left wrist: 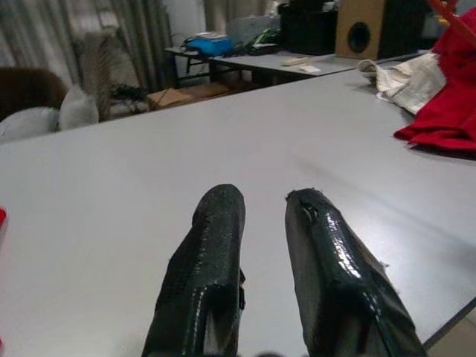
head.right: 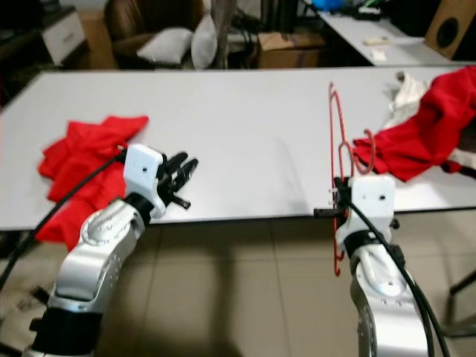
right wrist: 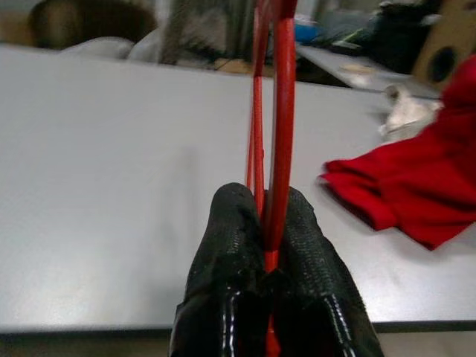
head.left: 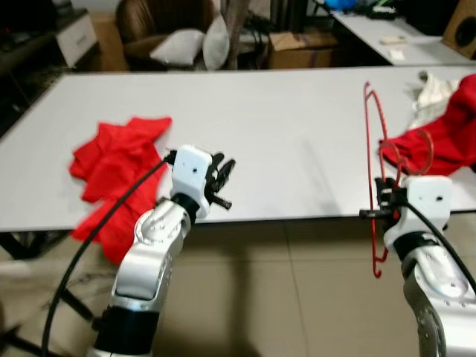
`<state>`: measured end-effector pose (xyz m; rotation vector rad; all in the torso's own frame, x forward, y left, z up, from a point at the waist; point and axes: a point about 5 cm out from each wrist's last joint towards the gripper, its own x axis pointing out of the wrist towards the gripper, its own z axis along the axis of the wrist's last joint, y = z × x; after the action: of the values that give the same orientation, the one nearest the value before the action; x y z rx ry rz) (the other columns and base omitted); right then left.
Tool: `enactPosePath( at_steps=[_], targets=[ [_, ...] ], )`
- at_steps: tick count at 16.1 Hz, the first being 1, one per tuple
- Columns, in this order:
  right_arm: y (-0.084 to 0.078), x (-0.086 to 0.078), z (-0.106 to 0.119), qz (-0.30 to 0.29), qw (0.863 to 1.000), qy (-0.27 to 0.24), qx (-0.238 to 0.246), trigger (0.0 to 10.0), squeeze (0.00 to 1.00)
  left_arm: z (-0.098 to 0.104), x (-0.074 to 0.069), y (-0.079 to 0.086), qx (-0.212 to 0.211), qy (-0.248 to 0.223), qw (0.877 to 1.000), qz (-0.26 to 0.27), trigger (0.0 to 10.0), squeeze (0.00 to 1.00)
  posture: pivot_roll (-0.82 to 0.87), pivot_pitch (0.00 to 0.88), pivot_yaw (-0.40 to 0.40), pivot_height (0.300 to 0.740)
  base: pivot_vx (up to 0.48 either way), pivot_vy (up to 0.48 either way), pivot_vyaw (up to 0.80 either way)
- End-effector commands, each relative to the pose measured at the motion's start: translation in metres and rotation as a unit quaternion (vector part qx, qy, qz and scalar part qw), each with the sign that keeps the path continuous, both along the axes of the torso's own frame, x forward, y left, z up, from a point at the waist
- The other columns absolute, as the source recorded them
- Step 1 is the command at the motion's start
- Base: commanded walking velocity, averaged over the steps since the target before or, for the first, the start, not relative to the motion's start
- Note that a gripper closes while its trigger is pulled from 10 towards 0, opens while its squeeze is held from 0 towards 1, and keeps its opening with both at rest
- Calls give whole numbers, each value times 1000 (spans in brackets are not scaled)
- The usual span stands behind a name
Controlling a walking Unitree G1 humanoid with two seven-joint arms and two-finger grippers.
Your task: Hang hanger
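Observation:
A thin red wire hanger [head.left: 370, 149] stands upright at the table's front right edge, its hook curling near the red cloth [head.left: 439, 141]. My right gripper [head.left: 385, 195] is shut on the hanger's lower part; in the right wrist view the hanger [right wrist: 271, 111] rises from between the black fingers [right wrist: 223, 245]. My left gripper [head.left: 222, 178] hovers over the table's front edge, right of a crumpled red garment [head.left: 119, 167]. Its two fingers [left wrist: 216, 253] stand slightly apart with nothing between them.
The long white table [head.left: 260, 126] spans the view. A white cloth [head.left: 431, 93] lies beside the red one at the far right. Behind stand a brown chair with pillows [head.left: 186, 41], a cardboard box [head.left: 301, 48] and another table [head.left: 387, 33]. Tiled floor lies below.

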<state>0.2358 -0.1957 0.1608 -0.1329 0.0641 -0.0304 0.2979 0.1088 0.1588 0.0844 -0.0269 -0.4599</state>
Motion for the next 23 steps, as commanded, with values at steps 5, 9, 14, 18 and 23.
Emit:
enactPosePath(
  at_steps=[5,9,14,18,23],
  targets=[
    [3,-3,8,13,998,-8,64,10000,0,-2,2,5,1,13,1000,20,10000,0,-105,0,27,740,0,-312,0],
    [-5,-3,7,-5,1000,0,9,10000,0,1,4,8,-7,13,999,30,10000,0,-98,0,20,740,0,-311,0],
    [-8,3,12,-39,999,-21,8,10000,0,5,8,11,-15,11,999,42,10000,0,-92,0,21,740,0,-308,0],
    [-4,1,7,-18,1000,-8,7,10000,0,8,8,10,-22,6,999,39,10000,0,-92,0,21,740,0,-152,0],
    [-6,0,12,-32,999,-20,24,10000,0,14,10,6,-43,-12,999,24,10000,0,-104,0,29,740,0,0,-480]
  ],
)
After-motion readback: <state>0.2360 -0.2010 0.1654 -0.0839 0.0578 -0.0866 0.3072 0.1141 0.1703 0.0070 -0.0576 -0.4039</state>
